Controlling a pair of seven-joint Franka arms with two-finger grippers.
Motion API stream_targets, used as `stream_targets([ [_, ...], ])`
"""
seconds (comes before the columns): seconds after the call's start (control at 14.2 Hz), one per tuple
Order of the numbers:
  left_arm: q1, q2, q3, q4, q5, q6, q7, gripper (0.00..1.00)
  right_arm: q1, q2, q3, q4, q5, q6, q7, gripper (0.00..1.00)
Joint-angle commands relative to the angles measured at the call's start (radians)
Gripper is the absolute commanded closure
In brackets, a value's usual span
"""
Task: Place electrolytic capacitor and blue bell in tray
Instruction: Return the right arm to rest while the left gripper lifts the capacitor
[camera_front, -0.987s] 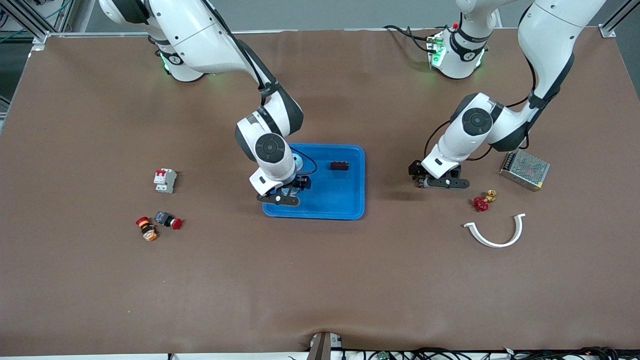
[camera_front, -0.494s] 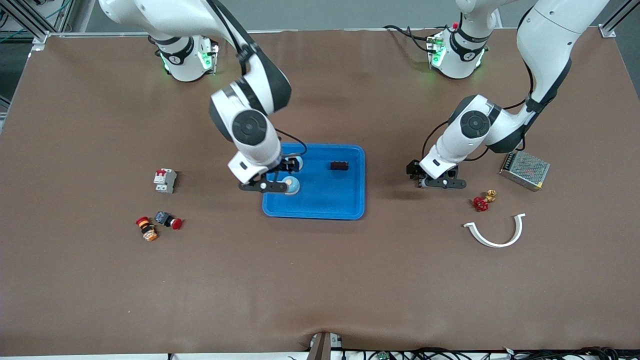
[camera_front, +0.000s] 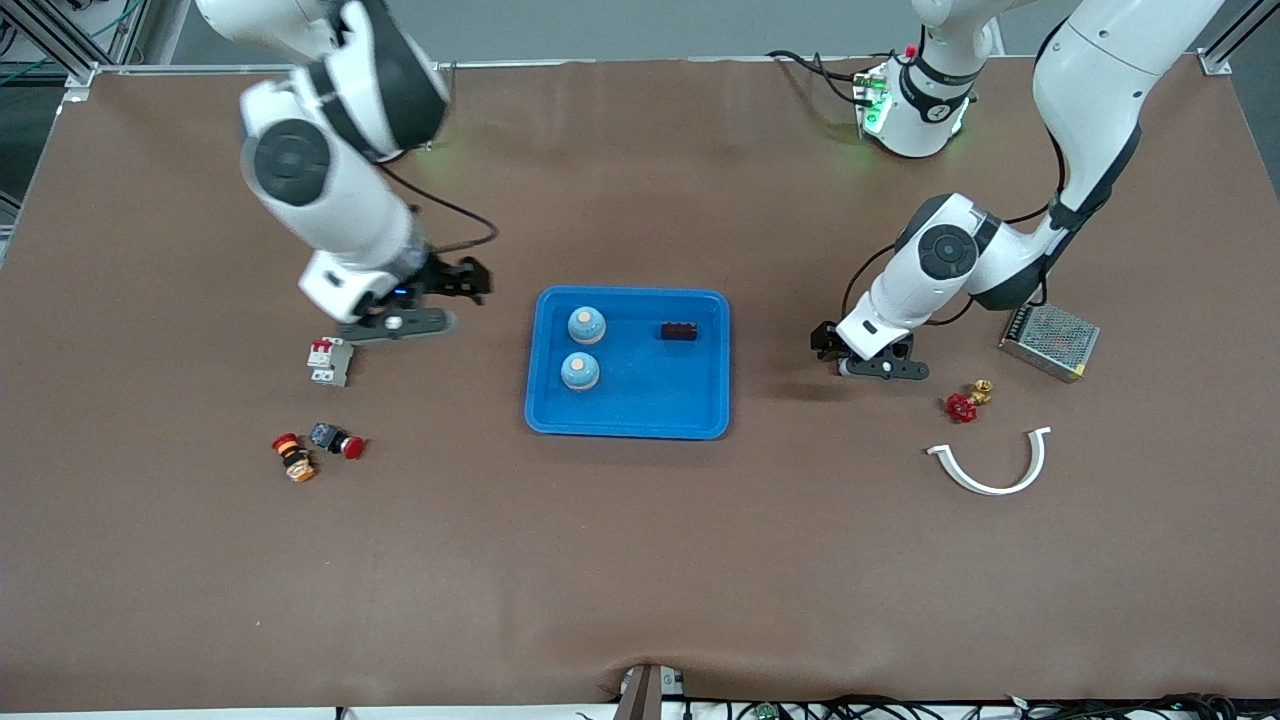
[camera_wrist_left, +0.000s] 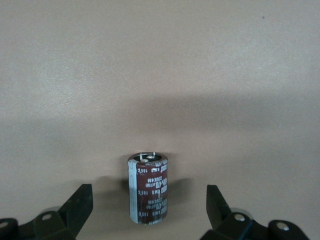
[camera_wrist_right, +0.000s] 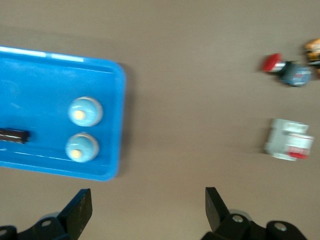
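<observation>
The blue tray (camera_front: 660, 400) lies mid-table and holds two blue bells (camera_front: 586, 325) (camera_front: 580, 371) plus a dark capacitor (camera_front: 679, 331) on its side. The right wrist view shows the tray (camera_wrist_right: 45, 90) and both bells (camera_wrist_right: 85, 111) (camera_wrist_right: 82, 147). My right gripper (camera_front: 395, 325) (camera_wrist_right: 147, 200) hangs open and empty over bare table between the tray and a breaker. My left gripper (camera_front: 880, 368) (camera_wrist_left: 149, 200) is low over the table toward the left arm's end from the tray. It is open, and a brown electrolytic capacitor (camera_wrist_left: 148, 187) lies on its side, untouched, between its fingers.
A white breaker (camera_front: 330, 360) and two red push buttons (camera_front: 335, 441) (camera_front: 293, 457) lie toward the right arm's end. A mesh-covered metal box (camera_front: 1049, 340), a red valve handle (camera_front: 962, 406) and a white curved clip (camera_front: 990, 465) lie toward the left arm's end.
My right gripper has left a bell in the tray, risen and swung away toward the breaker. The left gripper has stayed almost still.
</observation>
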Motion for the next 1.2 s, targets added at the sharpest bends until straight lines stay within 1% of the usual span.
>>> stream_targets([
  [0.0, 0.001, 0.02, 0.004, 0.009, 0.03, 0.009, -0.005, 0.0, -0.191, -0.072, 0.013, -0.038, -0.003, -0.046, -0.216, 0.0],
  [0.07, -0.001, 0.02, 0.004, 0.009, 0.03, 0.009, -0.005, 0.02, -0.251, -0.075, 0.014, -0.038, -0.013, -0.056, -0.268, 0.0],
  [0.14, 0.001, 0.02, 0.004, 0.009, 0.03, 0.008, -0.005, 0.37, -0.296, -0.075, 0.013, -0.037, -0.024, -0.062, -0.275, 0.0],
  [0.21, 0.002, 0.02, 0.004, 0.009, 0.03, 0.008, -0.018, 0.8, -0.327, -0.073, 0.013, -0.031, -0.05, -0.062, -0.275, 0.0],
  [0.28, 0.002, 0.019, 0.005, 0.009, 0.032, 0.005, -0.032, 1.0, -0.367, -0.072, 0.013, -0.015, -0.09, -0.06, -0.275, 0.0],
  [0.42, 0.001, 0.016, 0.004, 0.009, 0.032, 0.005, -0.048, 1.0, -0.428, -0.065, 0.014, 0.049, -0.099, -0.083, -0.286, 0.0],
  [0.71, -0.001, 0.011, 0.005, 0.009, 0.062, 0.0, -0.092, 1.0, -0.459, -0.047, 0.013, 0.21, -0.11, -0.149, -0.272, 0.0],
  [0.78, -0.001, 0.008, 0.004, 0.011, 0.078, -0.003, -0.124, 1.0, -0.465, -0.046, 0.014, 0.227, -0.104, -0.142, -0.272, 0.0],
  [0.85, 0.001, 0.003, 0.004, 0.012, 0.085, -0.008, -0.173, 1.0, -0.458, -0.046, 0.014, 0.239, -0.108, -0.13, -0.274, 0.0],
  [0.99, -0.002, 0.0, 0.002, 0.032, 0.088, -0.041, -0.332, 1.0, -0.454, -0.046, 0.017, 0.267, -0.107, -0.12, -0.272, 0.0],
  [1.13, -0.007, -0.003, -0.002, 0.043, 0.087, -0.044, -0.458, 1.0, -0.454, -0.047, 0.019, 0.268, -0.104, -0.123, -0.272, 0.0],
])
